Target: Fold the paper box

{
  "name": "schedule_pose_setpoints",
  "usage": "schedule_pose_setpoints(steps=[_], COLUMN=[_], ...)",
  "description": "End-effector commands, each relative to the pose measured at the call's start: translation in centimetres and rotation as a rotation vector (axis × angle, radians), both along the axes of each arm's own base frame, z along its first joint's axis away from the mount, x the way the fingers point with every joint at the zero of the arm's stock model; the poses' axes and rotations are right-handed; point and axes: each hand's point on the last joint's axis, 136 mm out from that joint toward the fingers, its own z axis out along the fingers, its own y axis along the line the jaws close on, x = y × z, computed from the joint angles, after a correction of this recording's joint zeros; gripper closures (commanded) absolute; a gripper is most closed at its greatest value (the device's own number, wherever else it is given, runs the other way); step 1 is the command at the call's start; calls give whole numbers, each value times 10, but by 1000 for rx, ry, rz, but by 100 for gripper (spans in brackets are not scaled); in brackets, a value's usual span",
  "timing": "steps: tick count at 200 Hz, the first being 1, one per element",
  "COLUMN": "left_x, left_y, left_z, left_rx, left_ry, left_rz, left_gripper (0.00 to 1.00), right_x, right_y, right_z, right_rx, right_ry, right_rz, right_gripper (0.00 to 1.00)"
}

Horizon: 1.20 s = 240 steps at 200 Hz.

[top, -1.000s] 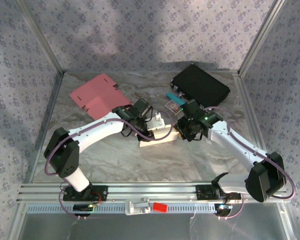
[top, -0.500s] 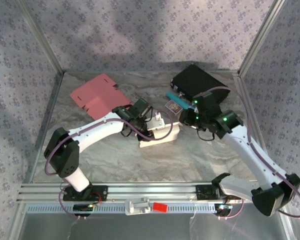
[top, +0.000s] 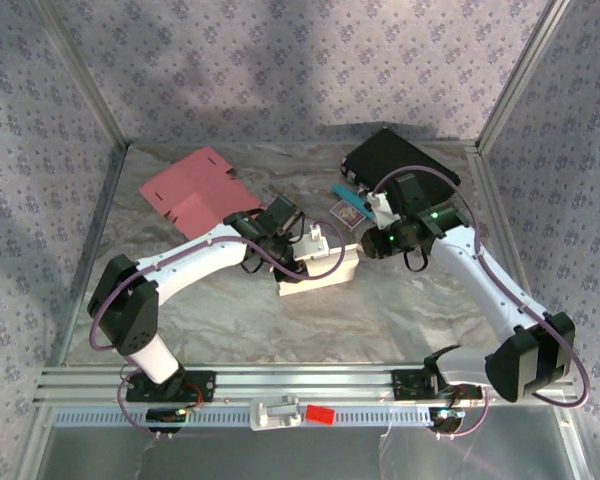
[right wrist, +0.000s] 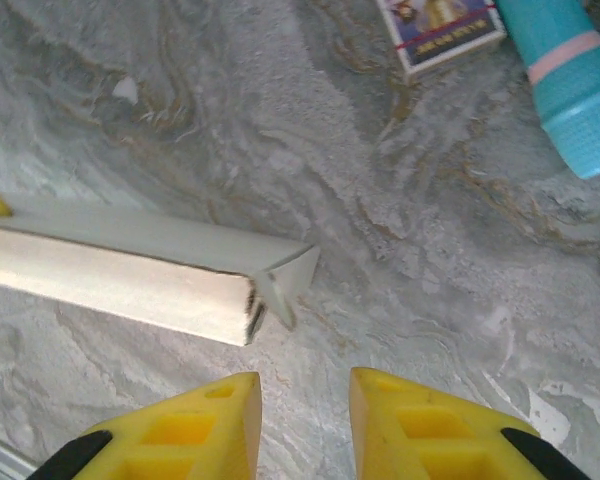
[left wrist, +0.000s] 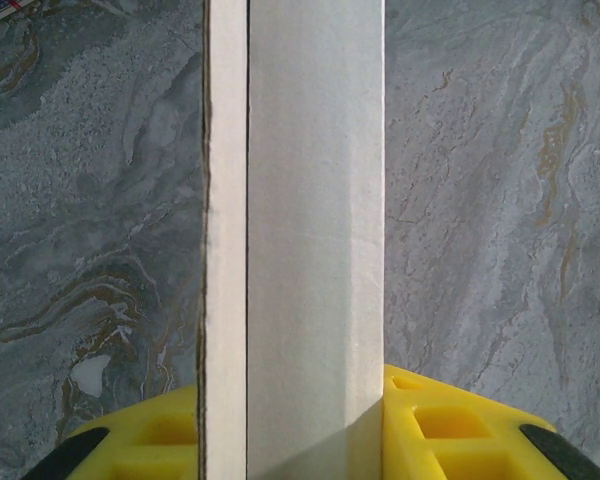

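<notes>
The white paper box (top: 320, 272) is held as a long folded strip above the marbled table. My left gripper (top: 296, 250) is shut on it; in the left wrist view the box panel (left wrist: 300, 200) runs straight up between the yellow fingers (left wrist: 450, 430). My right gripper (top: 372, 243) hovers just off the box's right end. In the right wrist view it (right wrist: 305, 395) stands open with bare table between its jaws. The box end (right wrist: 130, 275), with a small triangular flap (right wrist: 290, 285) sticking out, lies a little ahead and to the left of them.
A flat pink cardboard blank (top: 195, 188) lies at the back left. A black case (top: 400, 168) sits at the back right. A teal object (top: 348, 195) (right wrist: 575, 90) and a small card box (top: 345, 212) (right wrist: 440, 30) lie beside it. Metal frame posts and patterned walls enclose the table.
My right arm pulled away from the box's right end, swung toward the back, and now hovers just off that end. The left arm and box have stayed put.
</notes>
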Motion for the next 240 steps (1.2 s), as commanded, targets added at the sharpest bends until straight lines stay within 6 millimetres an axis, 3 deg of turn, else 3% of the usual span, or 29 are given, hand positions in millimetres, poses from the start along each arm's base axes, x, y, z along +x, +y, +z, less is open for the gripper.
schedule_pose_setpoints(steps=[1,49,99,240], left_x=[-11,-11,-11,-11], left_y=[8,9,9,9], left_z=[-5,-5,-5,-6], left_rx=[28,29,30,36], left_ry=[48,48,52,57], left_rz=[-12,-14,-16,-18], left_gripper=[69,69,69,70], right_x=[-2,1,6,12], right_y=[8,10,15,20], right_z=[4,-12,-14,-21], right_rx=[-21,-74,-73,-85], right_ry=[1,62,62,80], right_rz=[107,157,180,186], right_gripper=[69,66,67,85])
